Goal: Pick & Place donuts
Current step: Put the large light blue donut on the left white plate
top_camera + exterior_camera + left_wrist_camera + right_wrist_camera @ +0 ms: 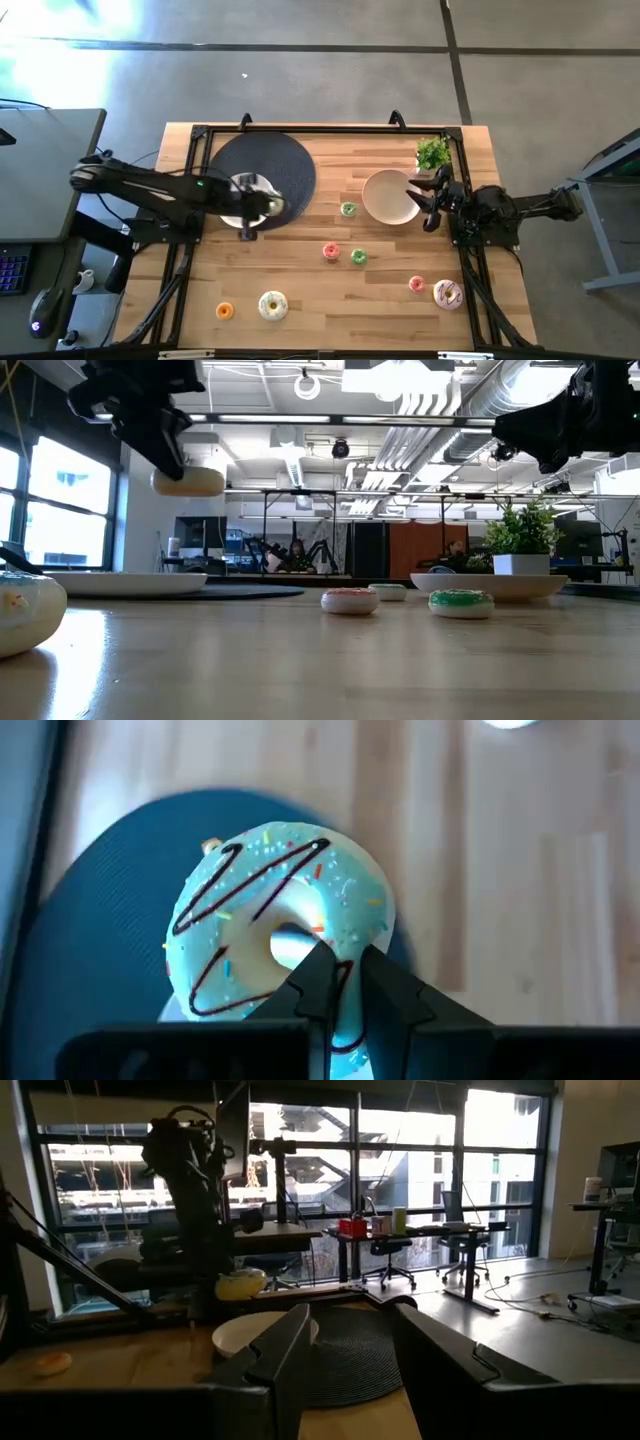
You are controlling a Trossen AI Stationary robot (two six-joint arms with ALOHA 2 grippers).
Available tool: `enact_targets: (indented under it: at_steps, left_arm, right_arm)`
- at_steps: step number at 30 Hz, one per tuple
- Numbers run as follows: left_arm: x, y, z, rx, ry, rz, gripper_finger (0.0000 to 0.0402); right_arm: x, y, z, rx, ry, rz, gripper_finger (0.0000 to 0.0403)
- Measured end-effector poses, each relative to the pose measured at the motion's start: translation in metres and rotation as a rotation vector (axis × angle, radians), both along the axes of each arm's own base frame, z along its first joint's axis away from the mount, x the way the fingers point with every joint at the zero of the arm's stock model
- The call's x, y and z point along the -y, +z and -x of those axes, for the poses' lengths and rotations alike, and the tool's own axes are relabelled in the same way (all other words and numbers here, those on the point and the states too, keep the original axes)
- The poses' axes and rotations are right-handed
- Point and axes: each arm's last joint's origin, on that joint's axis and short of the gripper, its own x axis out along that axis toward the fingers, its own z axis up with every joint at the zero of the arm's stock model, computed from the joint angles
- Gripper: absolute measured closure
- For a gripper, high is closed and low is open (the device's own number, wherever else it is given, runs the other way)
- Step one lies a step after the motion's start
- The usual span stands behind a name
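Observation:
My left gripper (268, 206) is shut on the large green-white iced donut (275, 920), held in the air (187, 482) above the white plate (238, 203) that lies on the dark round mat (265, 165). My right gripper (350, 1350) is open and touches nothing; it hovers at the right rim of the beige plate (388, 197). On the wood lie small green donuts (348, 209) (359, 257), small pink-red donuts (331, 251) (417, 284), a small orange donut (224, 311), the large cream-yellow donut (273, 305) and the large pink-white donut (448, 294). My left gripper pinches the green-white donut by one side of its ring (345, 1005) between the two fingers; one fingertip (318, 965) stands at the edge of the hole. The fingers come down from above at a slant. The donut is lifted clear of the plate and lies about level.
A green plant sprig (432, 153) in a white pot stands at the far right corner, next to the beige plate. Black frame bars run along the table's far, left and right edges. Open wood lies between the scattered donuts in the middle and near half.

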Motion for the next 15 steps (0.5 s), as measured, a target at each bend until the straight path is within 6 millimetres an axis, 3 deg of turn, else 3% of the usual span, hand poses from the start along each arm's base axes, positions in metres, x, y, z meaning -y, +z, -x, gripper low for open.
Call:
enact_targets:
  at_steps: [6,9,15]
  left_arm:
    - [-0.005,0.006,0.033,0.029,0.169,0.104,0.0371]
    - [-0.006,-0.010,0.039,0.040,0.207,0.110,0.0371]
    - [-0.007,-0.062,0.040,0.076,0.275,0.115,0.0371]
  right_arm:
    - [0.000,-0.004,-0.002,-0.039,0.005,-0.005,0.0263]
    - [0.000,-0.004,-0.003,-0.046,0.006,-0.004,0.0263]
    - [-0.001,-0.004,-0.003,-0.049,0.006,-0.004,0.0263]
